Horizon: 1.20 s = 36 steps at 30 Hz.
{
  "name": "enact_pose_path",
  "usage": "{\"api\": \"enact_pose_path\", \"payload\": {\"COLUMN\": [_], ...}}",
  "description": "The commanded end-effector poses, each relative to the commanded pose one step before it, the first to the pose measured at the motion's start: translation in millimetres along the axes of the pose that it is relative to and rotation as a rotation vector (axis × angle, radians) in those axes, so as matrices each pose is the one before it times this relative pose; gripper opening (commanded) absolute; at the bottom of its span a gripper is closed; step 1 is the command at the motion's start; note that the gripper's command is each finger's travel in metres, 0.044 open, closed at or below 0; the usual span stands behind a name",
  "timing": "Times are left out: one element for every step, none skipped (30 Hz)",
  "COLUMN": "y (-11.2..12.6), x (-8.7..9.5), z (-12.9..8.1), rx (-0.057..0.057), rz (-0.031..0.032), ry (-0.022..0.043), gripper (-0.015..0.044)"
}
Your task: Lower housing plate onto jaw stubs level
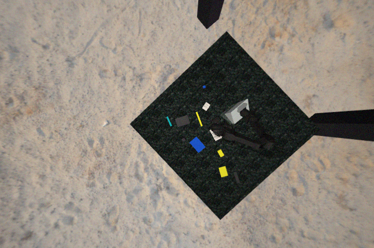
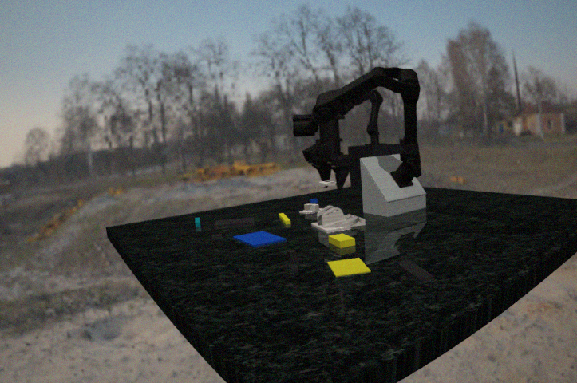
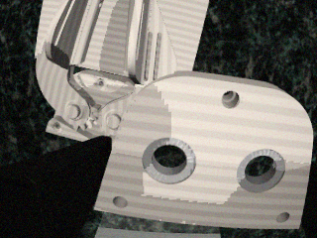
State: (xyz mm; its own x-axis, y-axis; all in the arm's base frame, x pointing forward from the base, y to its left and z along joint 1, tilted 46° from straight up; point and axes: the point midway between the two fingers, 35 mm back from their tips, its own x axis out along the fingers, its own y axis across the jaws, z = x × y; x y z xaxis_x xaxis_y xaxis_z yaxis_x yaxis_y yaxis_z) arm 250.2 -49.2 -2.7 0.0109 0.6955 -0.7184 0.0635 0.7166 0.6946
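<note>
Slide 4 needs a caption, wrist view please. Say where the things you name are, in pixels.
Housing plate (image 2: 326, 182) (image 3: 203, 134), two large ringed holes facing the camera, partly overlapping the white jaw assembly (image 2: 336, 218) (image 3: 114, 45).

Bare trees (image 2: 298, 58), dim sky (image 2: 140, 22).

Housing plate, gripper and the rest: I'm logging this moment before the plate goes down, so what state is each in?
White housing plate with two ringed holes: held, raised above the table, not seated.
Black parallel-jaw gripper: shut on the plate.
White ribbed jaw assembly: uncovered, standing on the table.
Flat blue rectangle: lying flat.
Small yellow block: resting on the table.
</note>
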Motion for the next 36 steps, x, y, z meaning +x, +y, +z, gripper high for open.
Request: {"api": "enact_pose_path", "payload": {"y": [13.48, 3.14, 3.11, 3.08, 3.06, 3.03, 3.00, 2.97, 2.94, 2.90, 2.87, 2.83, 2.80, 2.76, 2.72, 2.68, 2.64, 2.13, 1.26, 0.42, 0.00, 0.00, 0.00, 0.00, 0.00, 0.00, 0.00, 0.00, 0.00, 0.00, 0.00, 0.00, 0.00, 0.00, 0.00, 0.00], "x": [2.72, 0.52, 0.53, 0.55, 0.56, 0.58, 0.60, 0.61, 0.63, 0.64, 0.66, 0.67, 0.68, 0.70, 0.71, 0.73, 0.74, 0.62, 0.37, 0.13, 0.00, 0.00, 0.00, 0.00, 0.00, 0.00, 0.00, 0.00, 0.00, 0.00, 0.00, 0.00, 0.00, 0.00, 0.00, 0.00], "z": [-4.15, -0.90, -0.96, -1.01, -1.06, -1.11, -1.17, -1.22, -1.27, -1.32, -1.37, -1.42, -1.46, -1.51, -1.55, -1.60, -1.64, -1.38, -0.84, -0.28, 0.00, 0.00, 0.00, 0.00, 0.00, 0.00, 0.00, 0.00, 0.00, 0.00, 0.00, 0.00, 0.00, 0.00, 0.00, 0.00], "rx": [0.0291, 0.0054, 0.0054, 0.0054, 0.0054, 0.0054, 0.0054, 0.0054, 0.0054, 0.0054, 0.0054, 0.0054, 0.0054, 0.0054, 0.0054, 0.0054, 0.0054, 0.0044, 0.0026, 0.0009, 0.0000, 0.0000, 0.0000, 0.0000, 0.0000, 0.0000, 0.0000, 0.0000, 0.0000, 0.0000, 0.0000, 0.0000, 0.0000, 0.0000, 0.0000, 0.0000], "rz": [0.01097, 0.00113, 0.00116, 0.00119, 0.00122, 0.00125, 0.00128, 0.00131, 0.00134, 0.00137, 0.00140, 0.00142, 0.00145, 0.00147, 0.00150, 0.00152, 0.00154, 0.00128, 0.00077, 0.00026, 0.00000, 0.00000, 0.00000, 0.00000, 0.00000, 0.00000, 0.00000, 0.00000, 0.00000, 0.00000, 0.00000, 0.00000, 0.00000, 0.00000, 0.00000, 0.00000], "ry": [0.00288, 0.00031, 0.00034, 0.00037, 0.00040, 0.00043, 0.00046, 0.00050, 0.00053, 0.00056, 0.00060, 0.00064, 0.00067, 0.00071, 0.00075, 0.00078, 0.00082, 0.00070, 0.00044, 0.00015, 0.00000, 0.00000, 0.00000, 0.00000, 0.00000, 0.00000, 0.00000, 0.00000, 0.00000, 0.00000, 0.00000, 0.00000, 0.00000, 0.00000, 0.00000, 0.00000], "gripper": [0.0351, 0.0351, 0.0351, 0.0351, 0.0351, 0.0351, 0.0351, 0.0351, 0.0351, 0.0351, 0.0351, 0.0351, 0.0351, 0.0351, 0.0351, 0.0351, 0.0351, 0.0351, 0.0351, 0.0351, 0.0351, 0.0351, 0.0351, 0.0351, 0.0351, 0.0351, 0.0351, 0.0351, 0.0351, 0.0351, 0.0351, 0.0351, 0.0351, 0.0351, 0.0351, 0.0351]}}
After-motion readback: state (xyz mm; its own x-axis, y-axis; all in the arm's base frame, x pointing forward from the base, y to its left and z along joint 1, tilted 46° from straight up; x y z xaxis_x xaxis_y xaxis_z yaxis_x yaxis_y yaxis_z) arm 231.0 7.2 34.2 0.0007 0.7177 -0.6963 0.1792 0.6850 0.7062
